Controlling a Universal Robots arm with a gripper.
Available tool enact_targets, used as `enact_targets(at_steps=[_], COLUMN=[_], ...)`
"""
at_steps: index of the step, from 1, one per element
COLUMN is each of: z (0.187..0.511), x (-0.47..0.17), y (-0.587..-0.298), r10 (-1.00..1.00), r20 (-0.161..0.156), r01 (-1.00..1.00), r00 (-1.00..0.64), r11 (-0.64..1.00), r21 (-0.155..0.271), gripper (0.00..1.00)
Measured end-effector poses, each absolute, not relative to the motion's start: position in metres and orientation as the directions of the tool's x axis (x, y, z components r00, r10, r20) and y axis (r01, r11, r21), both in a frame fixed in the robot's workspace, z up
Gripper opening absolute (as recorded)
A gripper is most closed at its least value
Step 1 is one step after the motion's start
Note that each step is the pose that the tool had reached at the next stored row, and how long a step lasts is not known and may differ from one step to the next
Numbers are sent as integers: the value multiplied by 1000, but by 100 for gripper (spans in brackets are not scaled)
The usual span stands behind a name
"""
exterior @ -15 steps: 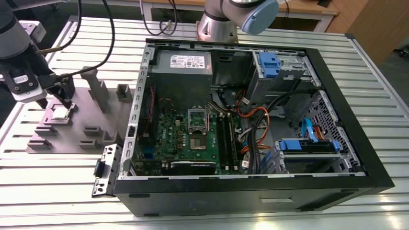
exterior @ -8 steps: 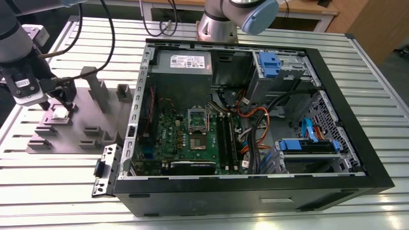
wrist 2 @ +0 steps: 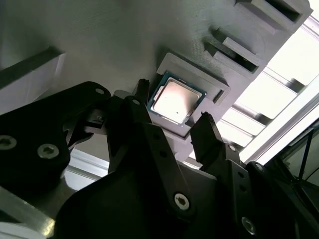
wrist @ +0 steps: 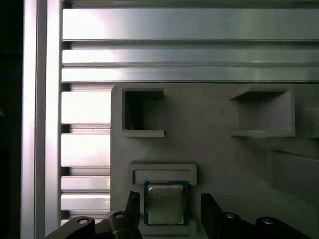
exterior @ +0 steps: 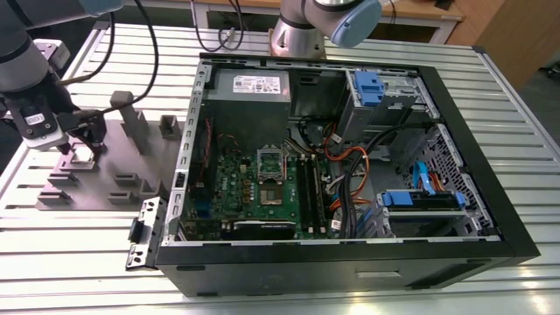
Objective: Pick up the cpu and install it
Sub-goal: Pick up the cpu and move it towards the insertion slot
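Black fingers (wrist 2: 149, 129) of the gripper (wrist 2: 173, 103) closest to the lens in both wrist views, spread wide and holding nothing, one tip on either side of the cpu (wrist 2: 175, 101), neither visibly touching it. Straight ahead between the tips: the cpu, flat, silver face up, seated in a square pocket of the grey fixture plate (wrist: 214, 149). Square, so no long axis, with opposite edges facing the two tips. Added by the exterior view: plate on the table outside the open computer case (exterior: 350, 164), to the exterior view's left, and socket (exterior: 269, 172) on the board well apart from the gripper.
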State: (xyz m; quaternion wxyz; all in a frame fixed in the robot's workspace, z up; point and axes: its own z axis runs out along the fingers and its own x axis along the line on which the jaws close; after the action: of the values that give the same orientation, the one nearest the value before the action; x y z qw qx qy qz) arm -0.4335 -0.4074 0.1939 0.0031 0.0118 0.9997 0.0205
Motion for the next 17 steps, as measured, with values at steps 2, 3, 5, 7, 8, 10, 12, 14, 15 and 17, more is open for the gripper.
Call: enact_targets(at_steps=[2,3,5,7,8,10,12,14,15,17], z=[193,192,191,190,189,188,187,186,185,184], x=[-434,-433,-434,-433,-433,-433,-434,-434,-434,-434], y=[-408,-408,-408,-408,-408,-408,-408,-408,-408,-408], r10=[24,24,24,24,25,26,26,26,26,26], r20=[-6,-6,-6,-6,-6,-6,-6,-6,-6,-6], r01=[23,23,23,24,24,26,26,26,26,26], r00=[-1000,-1000,-1000,-1000,-1000,-1000,-1000,-1000,-1000,-1000], r11=[999,999,999,999,999,999,999,999,999,999], r21=[41,41,40,40,40,40,40,40,40,40], gripper=[60,60,60,60,60,60,60,60,60,60])
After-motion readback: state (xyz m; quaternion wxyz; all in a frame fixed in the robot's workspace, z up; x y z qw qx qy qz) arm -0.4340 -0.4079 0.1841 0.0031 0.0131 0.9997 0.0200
